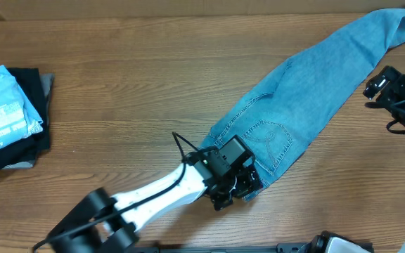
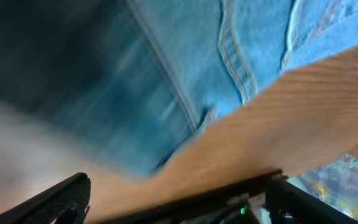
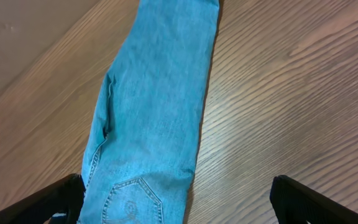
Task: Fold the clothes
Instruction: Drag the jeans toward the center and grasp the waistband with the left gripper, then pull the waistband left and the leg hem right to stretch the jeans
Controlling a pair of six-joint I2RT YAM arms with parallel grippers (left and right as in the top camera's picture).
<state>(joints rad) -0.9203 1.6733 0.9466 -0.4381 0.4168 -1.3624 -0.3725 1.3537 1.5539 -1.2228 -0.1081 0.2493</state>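
white print on the light blue t-shirt at the far left is too small to read.

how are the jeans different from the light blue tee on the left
The jeans lie stretched out long and diagonal across the table; the tee is folded small on a dark stack. The jeans are plain denim with a stitched pocket; the tee carries white print. The left claw is at the jeans' waist end; no claw is near the tee. Both are light blue.
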